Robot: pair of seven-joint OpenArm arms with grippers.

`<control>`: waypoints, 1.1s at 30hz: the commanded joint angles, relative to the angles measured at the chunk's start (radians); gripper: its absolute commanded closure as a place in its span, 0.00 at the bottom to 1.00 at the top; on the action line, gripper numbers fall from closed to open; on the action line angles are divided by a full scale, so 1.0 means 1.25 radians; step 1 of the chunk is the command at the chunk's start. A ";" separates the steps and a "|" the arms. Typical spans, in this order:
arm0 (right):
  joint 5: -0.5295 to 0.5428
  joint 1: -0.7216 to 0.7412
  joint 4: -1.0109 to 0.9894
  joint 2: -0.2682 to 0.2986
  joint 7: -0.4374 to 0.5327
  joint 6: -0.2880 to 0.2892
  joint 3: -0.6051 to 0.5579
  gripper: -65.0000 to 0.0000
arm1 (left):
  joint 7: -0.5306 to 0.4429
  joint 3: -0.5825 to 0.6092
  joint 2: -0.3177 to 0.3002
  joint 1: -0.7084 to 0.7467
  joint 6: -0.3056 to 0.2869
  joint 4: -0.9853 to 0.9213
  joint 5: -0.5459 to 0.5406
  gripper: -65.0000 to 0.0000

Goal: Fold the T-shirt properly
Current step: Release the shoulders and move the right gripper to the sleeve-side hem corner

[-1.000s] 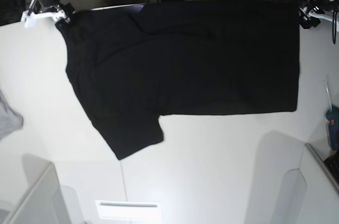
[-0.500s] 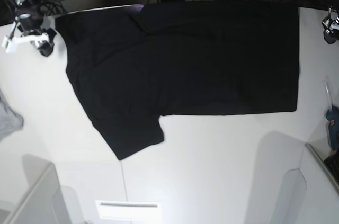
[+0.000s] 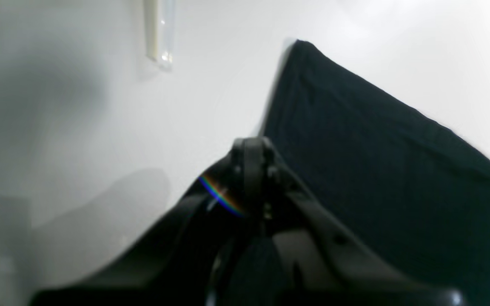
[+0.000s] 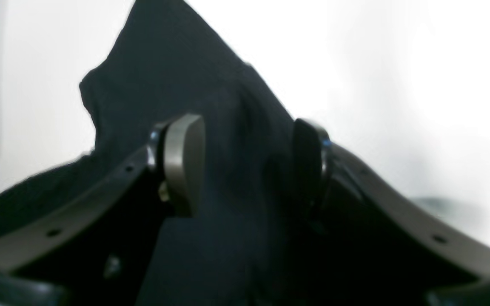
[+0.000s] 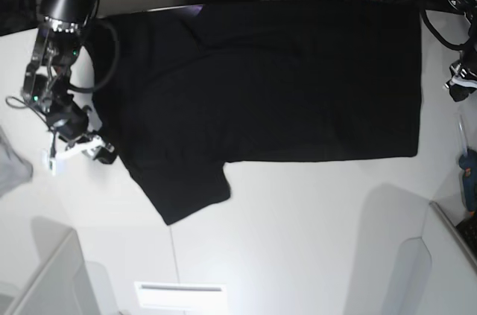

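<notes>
one black t-shirt [image 5: 268, 84] spread on one white table [image 5: 313, 240], two robot grippers, left [image 5: 460, 86] at three o'clock and right [image 5: 74, 153] at nine, one grey cloth [image 5: 11, 164] at nine

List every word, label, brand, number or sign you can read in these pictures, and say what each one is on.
None can be read.
T-shirt: plain black on the side showing, no print or label visible.
Table: no markings.
Clutter beyond the table's far edge: too small and dark to read.
</notes>
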 commanded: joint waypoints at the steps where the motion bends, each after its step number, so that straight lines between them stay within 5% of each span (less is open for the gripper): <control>1: 0.008 0.045 -0.021 0.019 0.017 0.002 -0.010 0.52 | -0.016 -0.006 -0.019 -0.017 -0.002 0.011 0.011 1.00; 7: 0.008 0.185 -0.205 0.063 0.082 0.002 -0.136 0.51 | -0.016 0.028 -0.019 -0.033 -0.002 0.011 0.118 1.00; 14: 0.008 0.295 -0.364 0.066 0.111 0.002 -0.236 0.42 | -0.016 0.029 -0.019 -0.032 -0.002 0.010 0.124 0.99; 24: 0.009 0.417 -0.574 0.064 0.214 0.003 -0.408 0.37 | -0.016 0.029 -0.019 -0.033 0.000 0.009 0.124 0.48; 28: 0.009 0.418 -0.578 0.063 0.223 0.073 -0.459 0.38 | -0.016 0.029 -0.020 -0.036 0.000 -0.010 0.124 0.44; 33: 0.009 0.418 -0.580 0.062 0.223 0.079 -0.507 0.38 | -0.016 0.029 -0.042 -0.055 0.000 -0.081 0.124 0.45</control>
